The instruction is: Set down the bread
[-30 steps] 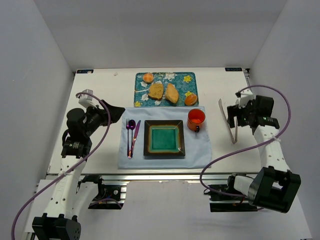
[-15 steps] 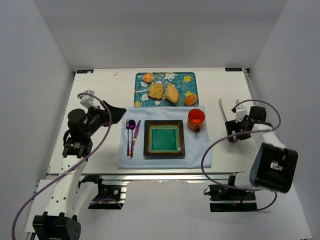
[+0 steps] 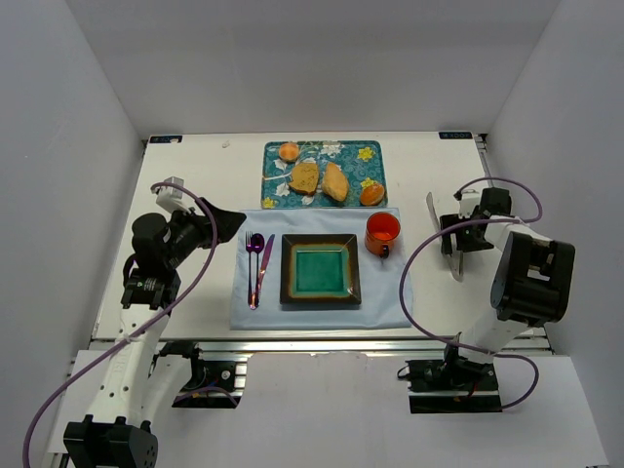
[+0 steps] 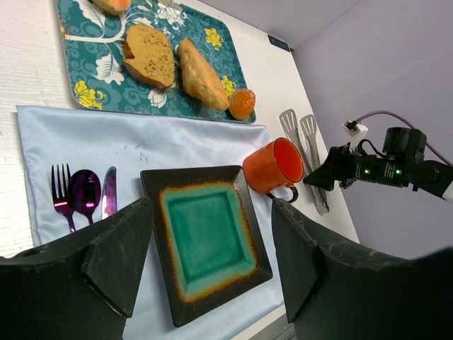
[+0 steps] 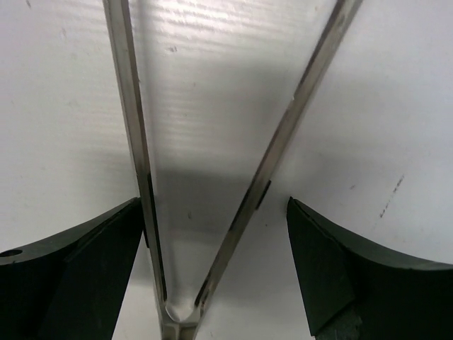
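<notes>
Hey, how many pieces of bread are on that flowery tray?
4 on the tray: a pale round bun far left, a brown slice and a long roll in the middle, the small glossy bun near right. None seems hidden.

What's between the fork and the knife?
A purple spoon, lying between fork and knife on the blue placemat; clearest in the left wrist view.
</notes>
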`<state>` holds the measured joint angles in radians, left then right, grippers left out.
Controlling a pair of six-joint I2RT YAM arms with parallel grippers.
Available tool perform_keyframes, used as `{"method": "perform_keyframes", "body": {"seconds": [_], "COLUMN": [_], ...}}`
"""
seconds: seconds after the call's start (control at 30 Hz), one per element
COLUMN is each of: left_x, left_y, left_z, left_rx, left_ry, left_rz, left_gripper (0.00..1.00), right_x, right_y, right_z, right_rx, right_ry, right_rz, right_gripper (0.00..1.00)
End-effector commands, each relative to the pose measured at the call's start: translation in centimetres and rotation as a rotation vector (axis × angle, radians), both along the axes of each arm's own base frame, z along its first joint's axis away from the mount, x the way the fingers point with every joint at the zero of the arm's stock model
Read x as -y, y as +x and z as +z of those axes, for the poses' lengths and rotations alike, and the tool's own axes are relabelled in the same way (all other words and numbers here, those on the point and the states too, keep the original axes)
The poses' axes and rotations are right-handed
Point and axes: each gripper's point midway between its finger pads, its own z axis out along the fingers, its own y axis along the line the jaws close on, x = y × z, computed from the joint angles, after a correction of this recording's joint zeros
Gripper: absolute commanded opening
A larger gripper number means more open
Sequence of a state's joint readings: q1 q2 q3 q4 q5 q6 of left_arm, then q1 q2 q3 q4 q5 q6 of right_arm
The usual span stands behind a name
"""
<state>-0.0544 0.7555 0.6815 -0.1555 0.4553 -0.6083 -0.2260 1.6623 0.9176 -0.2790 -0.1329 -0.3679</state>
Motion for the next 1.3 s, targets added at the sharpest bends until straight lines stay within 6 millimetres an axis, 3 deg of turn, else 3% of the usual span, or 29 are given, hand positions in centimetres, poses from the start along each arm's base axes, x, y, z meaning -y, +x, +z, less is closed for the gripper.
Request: {"method": "perform_keyframes", "body": {"seconds": [0.0, 0.3, 0.4, 0.5, 0.53, 0.63, 0.7, 0.77, 0.97, 1.07, 1.2, 1.27], "left_x": [-0.2, -0.1, -0.2, -0.3, -0.3, -0.3, -0.3, -0.3, 0.0, 0.0, -0.1, -0.3], "left_y": [-0.2, 0.3, 0.5, 0.6, 0.6, 0.5, 0.5, 0.5, 1.0, 1.1, 1.0, 0.9], "left_z": [0.3, 0.2, 0.4, 0.5, 0.6, 0.5, 0.5, 0.7, 0.6, 1.0, 1.4, 1.4], "left_rx": [0.007, -0.002, 0.0, 0.002, 0.005, 0.001, 0.003, 0.004, 0.003, 0.012, 0.018, 0.015], "left_ry": [0.001, 0.002, 0.008, 0.007, 0.008, 0.007, 0.007, 0.008, 0.006, 0.005, 0.009, 0.013], "left_rz": [0.011, 0.005, 0.008, 0.016, 0.018, 0.018, 0.021, 0.019, -0.002, -0.001, 0.006, 0.013], "left_gripper": [0.77, 0.77, 0.77, 0.77, 0.77, 0.77, 0.77, 0.77, 0.77, 0.77, 0.77, 0.77], "right_x": [-0.2, -1.1, -1.3, -1.5, -1.6, -2.1, -2.8, -3.5, -8.8, -11.7, -15.5, -16.3], "right_y": [1.8, 3.9, 4.2, 3.9, 3.7, 3.9, 4.5, 5.8, 8.8, 9.8, 9.9, 10.1], "right_z": [0.4, -0.1, -0.2, -0.1, -0.2, 1.2, 3.3, 5.7, 12.8, 14.3, 14.4, 14.4], "right_rx": [0.041, 0.054, 0.046, 0.041, 0.037, 0.064, 0.108, 0.163, 0.272, 0.281, 0.261, 0.255], "right_ry": [0.001, 0.001, 0.012, 0.018, 0.022, 0.044, 0.074, 0.091, 0.198, 0.259, 0.292, 0.295], "right_rz": [-0.008, 0.011, 0.023, 0.04, 0.038, 0.05, 0.071, 0.09, 0.2, 0.249, 0.324, 0.342], "right_gripper": [0.85, 0.82, 0.69, 0.47, 0.35, 0.2, 0.18, 0.18, 0.3, 0.37, 0.47, 0.49]}}
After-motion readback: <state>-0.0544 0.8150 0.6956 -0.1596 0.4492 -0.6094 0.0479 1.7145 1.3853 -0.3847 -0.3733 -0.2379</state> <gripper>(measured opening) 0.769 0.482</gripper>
